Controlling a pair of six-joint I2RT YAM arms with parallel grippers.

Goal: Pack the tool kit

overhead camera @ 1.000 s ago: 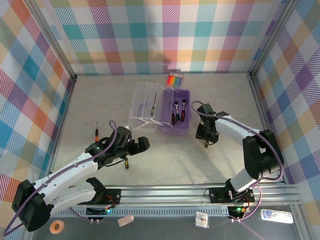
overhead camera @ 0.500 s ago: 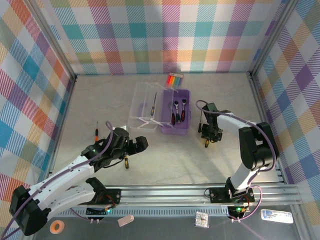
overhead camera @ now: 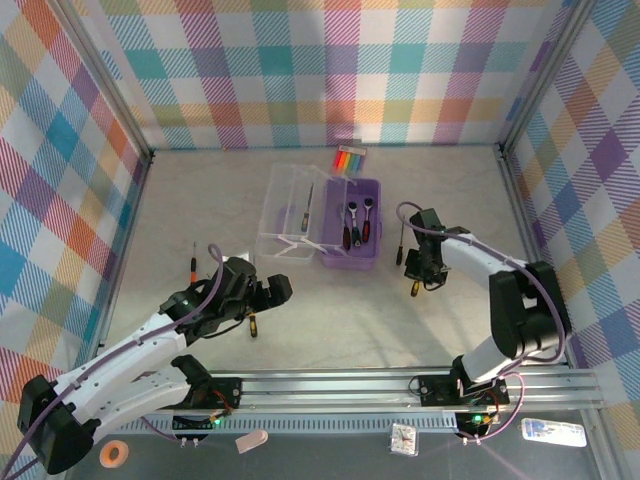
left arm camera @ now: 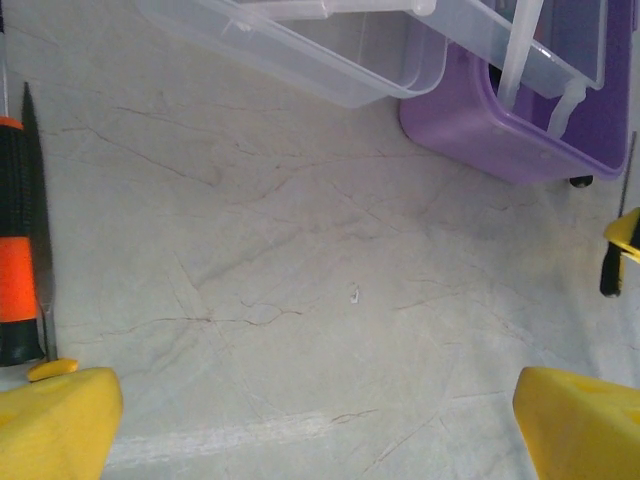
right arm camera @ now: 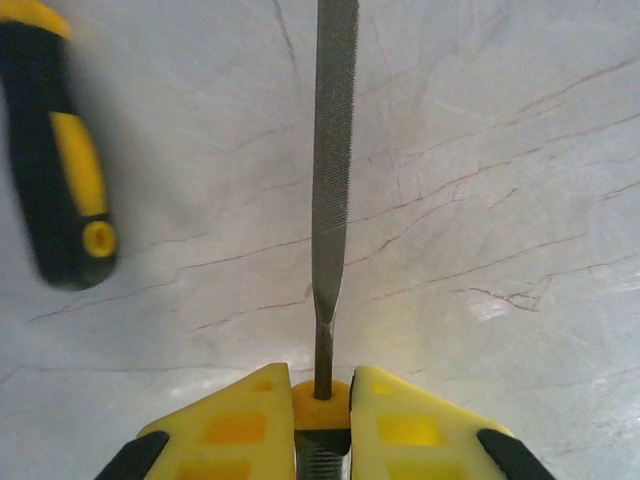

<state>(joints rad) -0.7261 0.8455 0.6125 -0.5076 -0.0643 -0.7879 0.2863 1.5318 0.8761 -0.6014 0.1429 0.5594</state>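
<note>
Right hand: we see the right hand (right arm camera: 322,385) clamped on the yellow collar of a file (right arm camera: 333,150), whose rough blade points away over the desk (right arm camera: 500,120).
What changed: a second ago those fingers stood half apart around the tool. They have now drawn together on it, so we judge the grasp made.
Left hand: the left hand (left arm camera: 320,420) stands wide apart and holds nothing, as it did a second ago. It has drifted a little back from the kit.
Tool kit: the tool kit (overhead camera: 350,258) lies open in the middle of the desk, with the purple half on the right and the clear lid (overhead camera: 290,215) folded out to the left. Two ratchets (overhead camera: 358,222) already sit in the purple half.
Loose tools: a black-and-yellow handle (right arm camera: 65,160) lies just beside the file, and a black-and-orange screwdriver (left arm camera: 18,250) lies near the left hand.
Meaning for the task: we think the file is ready to be lifted and carried left to the kit. Whether it has left the desk we cannot tell.
Risk: the grip is where the handle meets the blade, so the long blade may swing or sag.
</note>
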